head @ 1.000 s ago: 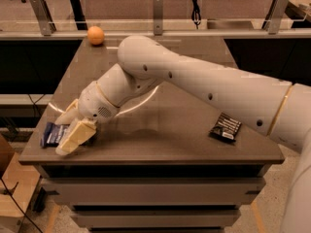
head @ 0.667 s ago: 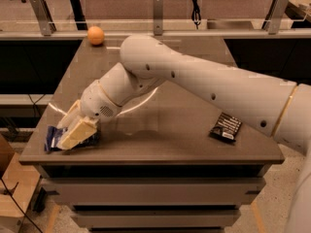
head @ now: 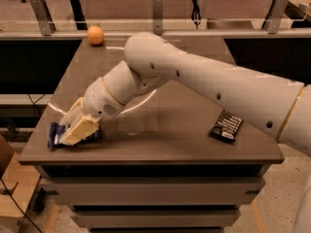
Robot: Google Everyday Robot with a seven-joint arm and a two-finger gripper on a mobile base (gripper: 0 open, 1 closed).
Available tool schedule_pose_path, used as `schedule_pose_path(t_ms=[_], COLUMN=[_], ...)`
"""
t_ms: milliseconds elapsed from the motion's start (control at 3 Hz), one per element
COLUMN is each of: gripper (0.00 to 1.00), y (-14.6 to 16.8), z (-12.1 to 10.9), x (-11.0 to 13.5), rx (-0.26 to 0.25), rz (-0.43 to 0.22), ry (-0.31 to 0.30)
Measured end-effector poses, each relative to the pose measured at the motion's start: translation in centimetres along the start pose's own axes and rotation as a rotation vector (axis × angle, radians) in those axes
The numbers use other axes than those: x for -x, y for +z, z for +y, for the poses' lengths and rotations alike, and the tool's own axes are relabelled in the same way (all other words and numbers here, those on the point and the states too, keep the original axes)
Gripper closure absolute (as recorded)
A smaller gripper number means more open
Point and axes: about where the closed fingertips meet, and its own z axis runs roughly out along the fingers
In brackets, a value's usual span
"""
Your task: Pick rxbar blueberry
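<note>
**Tool (head: 73, 127) over the rxbar blueberry (head: 54, 134) at the front-left corner**

Down low at the front-left corner of the surface (head: 170, 130), close to the left edge. Covering most of the rxbar blueberry, leaving only a dark blue crinkled end showing toward the left edge and a strip of wrapper showing underneath on the right side. Overlapping the bar from above; whether flat on the surface or slightly raised, cannot tell. Closed; whether gripping the bar, cannot tell either.

Reaching in from the right edge on a thick white arm (head: 204, 81), crossing the middle of the surface and bending at a rounded joint toward the back edge.

Near the back-left corner, well apart from the tool, a round orange object (head: 95, 35). Toward the front-right corner, near the right edge, a black-wrapped bar (head: 226, 126) with pale print, lying flat, set at an angle to the edges, well apart from the blue bar. Beyond the back edge, a metal rail (head: 218, 33) on upright posts.
</note>
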Motion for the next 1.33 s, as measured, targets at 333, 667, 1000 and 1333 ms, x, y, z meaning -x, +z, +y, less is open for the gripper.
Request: schedule_pose_path(t_ms=[333, 667, 1000, 1333], gripper=[1.0, 1.0, 1.0, 1.0], y=[-1.3, -3.9, -7.0, -11.0], z=[-0.1, -0.5, -1.1, -1.8], x=[0.6, 2.0, 4.1, 7.2], rx=[-0.023, -0.054, -0.088, -0.121], rz=[-0.009, 0.001, 0.015, 0.04], ry=[-0.02, -0.059, -0.115, -0.194])
